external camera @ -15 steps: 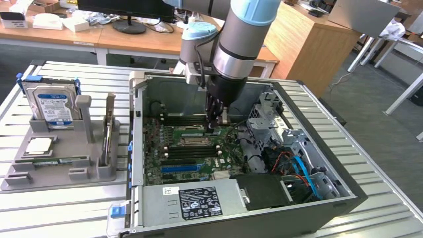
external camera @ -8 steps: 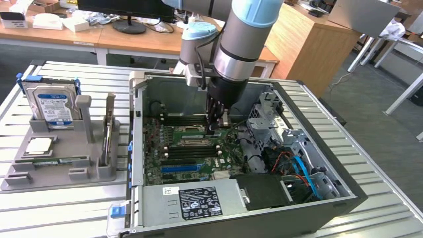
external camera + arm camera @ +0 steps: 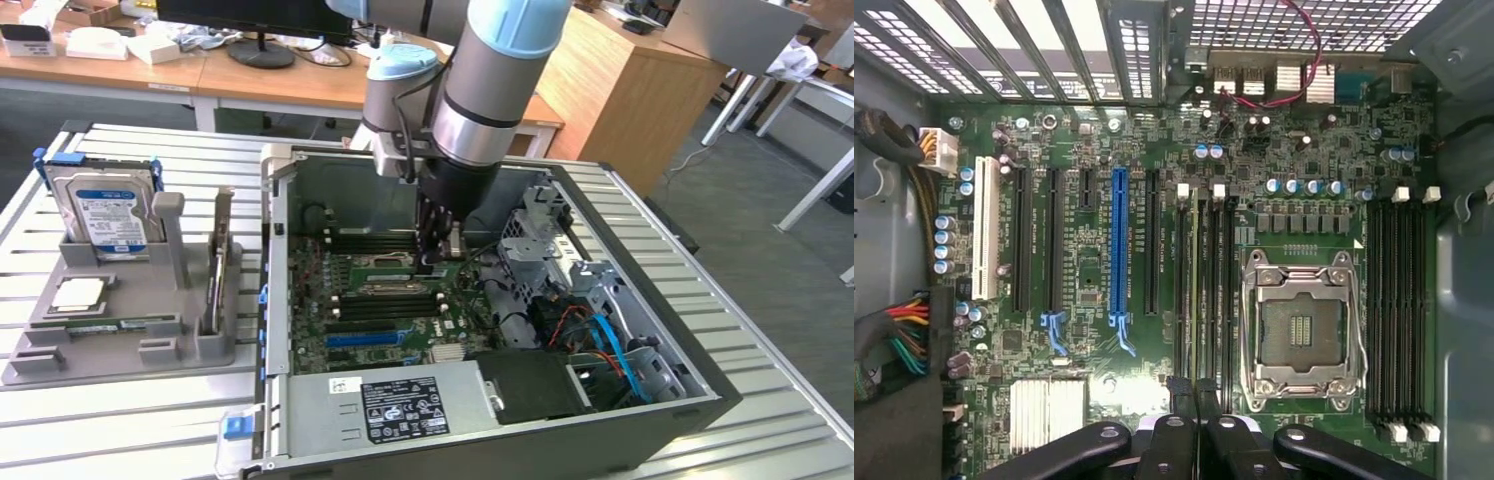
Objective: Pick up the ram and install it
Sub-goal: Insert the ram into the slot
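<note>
Wrist view: we see the gripper (image 3: 1194,395) inside the open computer case, jaws pressed together on what looks like the ram (image 3: 1194,290). The ram is edge-on among 3 black slots (image 3: 1226,290) beside the CPU socket (image 3: 1301,335). Pickup looks done; we cannot tell if it is seated.

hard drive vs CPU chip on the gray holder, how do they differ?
Pose: the hard drive stands upright; the CPU chip lies flat.
Size: the hard drive is clearly larger than the CPU chip.
Look: the hard drive bears a blue-white label; the CPU chip is plain silver and square.
Both sit in the gray holder.
</note>
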Robot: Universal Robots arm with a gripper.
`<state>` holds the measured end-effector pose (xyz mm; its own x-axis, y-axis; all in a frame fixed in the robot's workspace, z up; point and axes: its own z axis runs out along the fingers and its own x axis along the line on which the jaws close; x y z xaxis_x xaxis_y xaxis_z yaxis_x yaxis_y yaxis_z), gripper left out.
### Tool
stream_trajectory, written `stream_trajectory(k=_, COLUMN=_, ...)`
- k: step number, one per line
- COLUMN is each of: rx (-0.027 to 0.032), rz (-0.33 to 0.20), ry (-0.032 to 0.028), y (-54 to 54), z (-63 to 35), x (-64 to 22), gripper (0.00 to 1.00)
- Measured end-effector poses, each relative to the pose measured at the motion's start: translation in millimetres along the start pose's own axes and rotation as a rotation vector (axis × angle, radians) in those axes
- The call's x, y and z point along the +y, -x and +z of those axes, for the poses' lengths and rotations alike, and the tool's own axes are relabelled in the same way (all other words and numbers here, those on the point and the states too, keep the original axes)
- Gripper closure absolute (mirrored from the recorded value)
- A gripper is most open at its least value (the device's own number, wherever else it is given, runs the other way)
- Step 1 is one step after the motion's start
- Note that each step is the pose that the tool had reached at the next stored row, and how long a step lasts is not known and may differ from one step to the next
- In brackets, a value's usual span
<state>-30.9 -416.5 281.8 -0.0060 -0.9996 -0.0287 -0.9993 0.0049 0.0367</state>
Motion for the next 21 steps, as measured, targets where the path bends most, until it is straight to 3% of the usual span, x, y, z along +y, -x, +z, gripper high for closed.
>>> stream_trajectory(k=21, rx=-0.0001, rz=0.0, ry=0.0, y=-0.5, z=17.1, x=-0.6, gripper=0.89)
